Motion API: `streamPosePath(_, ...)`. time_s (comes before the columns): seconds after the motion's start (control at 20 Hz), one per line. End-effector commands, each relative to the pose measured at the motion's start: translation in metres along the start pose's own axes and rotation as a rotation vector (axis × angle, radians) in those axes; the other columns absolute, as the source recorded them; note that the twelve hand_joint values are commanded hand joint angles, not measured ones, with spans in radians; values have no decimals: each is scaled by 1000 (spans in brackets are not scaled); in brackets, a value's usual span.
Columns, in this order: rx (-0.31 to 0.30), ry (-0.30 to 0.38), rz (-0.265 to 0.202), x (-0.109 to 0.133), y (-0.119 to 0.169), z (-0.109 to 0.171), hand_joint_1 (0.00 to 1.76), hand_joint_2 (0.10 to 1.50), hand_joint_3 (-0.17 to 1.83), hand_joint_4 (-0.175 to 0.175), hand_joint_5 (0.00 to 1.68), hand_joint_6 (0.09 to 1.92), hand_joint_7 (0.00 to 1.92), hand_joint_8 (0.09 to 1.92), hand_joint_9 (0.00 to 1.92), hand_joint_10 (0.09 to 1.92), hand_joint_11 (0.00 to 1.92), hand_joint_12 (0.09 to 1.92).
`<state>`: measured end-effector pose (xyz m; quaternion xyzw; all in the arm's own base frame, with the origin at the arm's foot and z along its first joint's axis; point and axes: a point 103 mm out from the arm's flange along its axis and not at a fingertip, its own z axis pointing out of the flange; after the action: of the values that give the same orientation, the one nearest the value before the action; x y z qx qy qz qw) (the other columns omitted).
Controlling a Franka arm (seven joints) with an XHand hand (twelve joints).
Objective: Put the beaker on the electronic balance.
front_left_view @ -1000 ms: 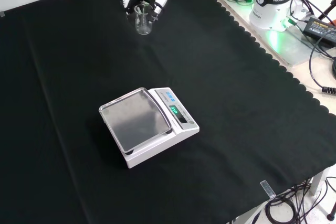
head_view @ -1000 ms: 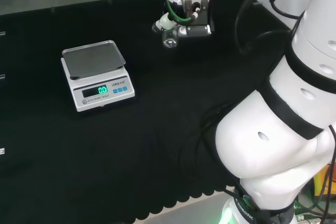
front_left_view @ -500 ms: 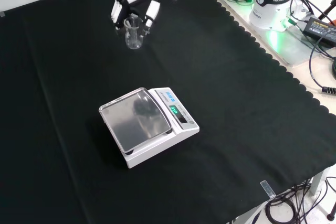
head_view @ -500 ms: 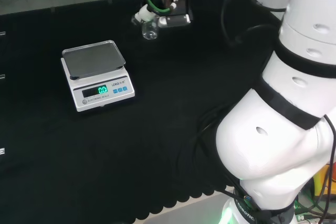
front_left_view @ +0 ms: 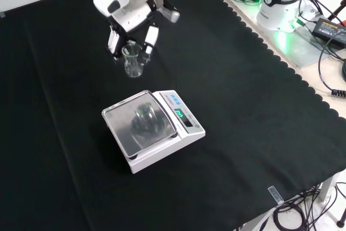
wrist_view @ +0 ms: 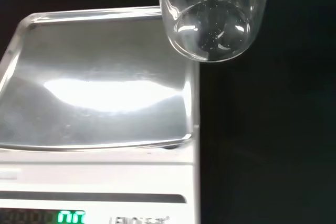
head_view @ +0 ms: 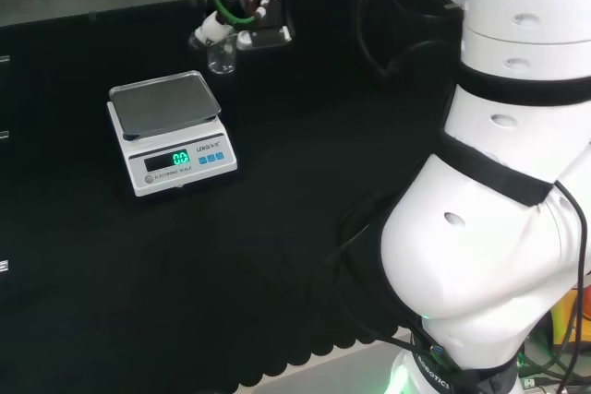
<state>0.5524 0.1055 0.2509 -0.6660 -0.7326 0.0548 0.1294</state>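
Since 1 s ago you'd carried the beaker across the cloth toward the scale; in the front view it went from the top edge down to just above the scale's pan. Hand had fingers curled round the beaker, which was upright & clear of the cloth. Head view: beaker sat just beyond the pan's far right corner, not over it yet. Wrist view: beaker base hung by the pan's corner. Scale's display was lit green.

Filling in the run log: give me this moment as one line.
robot hand: shut on beaker | beaker: upright, carried above cloth, short of balance | electronic balance: pan bare
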Motion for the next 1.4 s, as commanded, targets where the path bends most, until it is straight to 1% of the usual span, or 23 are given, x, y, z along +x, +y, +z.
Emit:
streamPosePath(0.05,32,9,-57,38,16,18,1159,1115,-175,-175,841,852,1118,855,1508,311,1590,551)
streamPosePath(0.25,43,5,-68,50,26,29,1159,1115,-175,-175,841,853,1118,855,1508,314,1592,551)
streamPosePath(0.55,37,13,-72,62,36,43,1158,1116,-175,-175,842,853,1120,854,1508,320,1593,552)
streamPosePath(0.85,48,20,-75,72,46,53,1158,1116,-175,-175,843,853,1122,854,1507,325,1594,552)
streamPosePath(0.95,45,28,-77,70,46,53,1158,1116,-175,-175,843,853,1122,854,1507,326,1594,552)
streamPosePath(1.2,48,17,-65,72,51,56,1157,1117,-175,-175,843,853,1123,854,1506,330,1594,552)
streamPosePath(1.4,37,-10,-51,81,63,68,1158,1117,-175,-175,843,854,1124,854,1505,333,1593,551)
